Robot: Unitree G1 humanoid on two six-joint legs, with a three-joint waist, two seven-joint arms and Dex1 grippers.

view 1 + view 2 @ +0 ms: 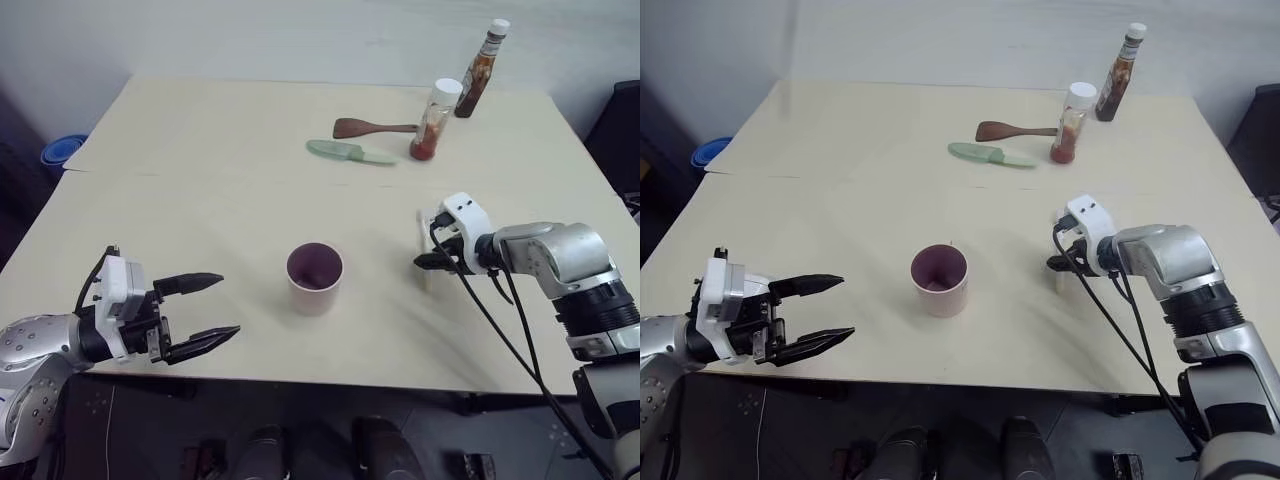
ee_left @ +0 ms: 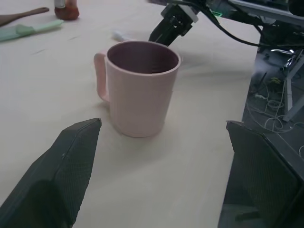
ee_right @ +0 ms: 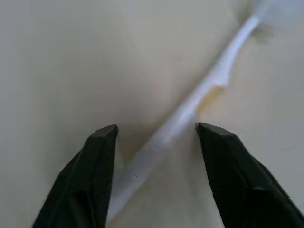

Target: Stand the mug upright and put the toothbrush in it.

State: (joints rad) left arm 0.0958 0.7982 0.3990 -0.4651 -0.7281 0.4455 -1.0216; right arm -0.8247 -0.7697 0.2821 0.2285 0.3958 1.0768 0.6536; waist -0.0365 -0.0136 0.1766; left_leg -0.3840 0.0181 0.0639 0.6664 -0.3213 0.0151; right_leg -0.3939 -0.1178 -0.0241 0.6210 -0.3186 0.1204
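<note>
The pale pink mug stands upright near the middle of the table, its mauve inside showing and its handle on the far side. To its right the white toothbrush lies flat on the table. My right gripper points down over it, its two black fingers apart and astride the handle, a gap on each side. My left gripper hangs open at the table's near left, aimed at the mug and well short of it.
At the back lie a pale green knife-shaped utensil and a brown wooden spatula. A jar with red contents and a dark sauce bottle stand beside them. Black cables trail from my right wrist.
</note>
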